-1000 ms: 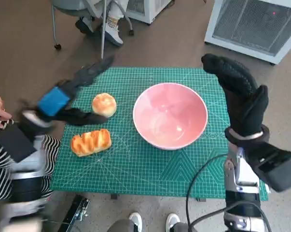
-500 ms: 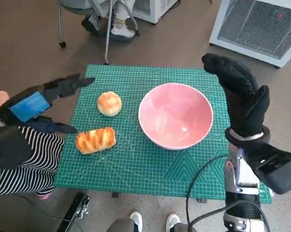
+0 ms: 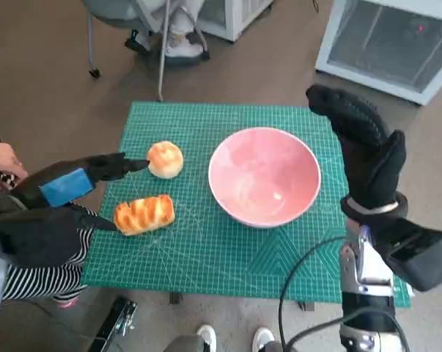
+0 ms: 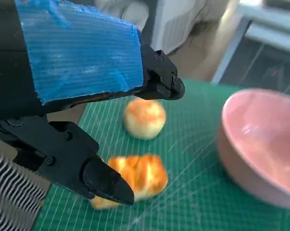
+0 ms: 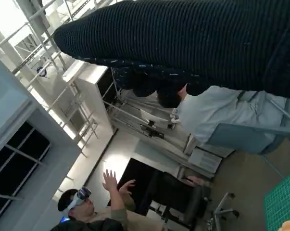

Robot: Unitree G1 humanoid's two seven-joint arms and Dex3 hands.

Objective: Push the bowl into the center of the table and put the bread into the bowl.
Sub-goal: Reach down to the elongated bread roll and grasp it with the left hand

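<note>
The left hand [image 3: 63, 187], black with blue tape across its back, hangs over the left edge of the table with its fingers spread and nothing in them. One finger reaches toward the round golden bread roll [image 3: 165, 159], its tip just beside the roll; the thumb points at the long, glazed, ridged bread loaf [image 3: 144, 214], its tip close to the loaf's left end. The left wrist view shows both breads lying between the parted finger and thumb, whether either is touched cannot be told.

The right hand [image 3: 363, 150], in a black knitted glove, is raised upright over the right edge of the table, fingers extended and together, holding nothing, near the bowl's right side but apart from it.

The glossy pink round bowl [image 3: 264, 176] stands upright on the green cutting mat with white grid lines [image 3: 206, 249], a little right of the mat's middle, with nothing inside. The roll lies just left of the bowl; the loaf lies nearer the robot, below the roll.

A person's feet [image 3: 166, 44] and chair legs show beyond the table.
</note>
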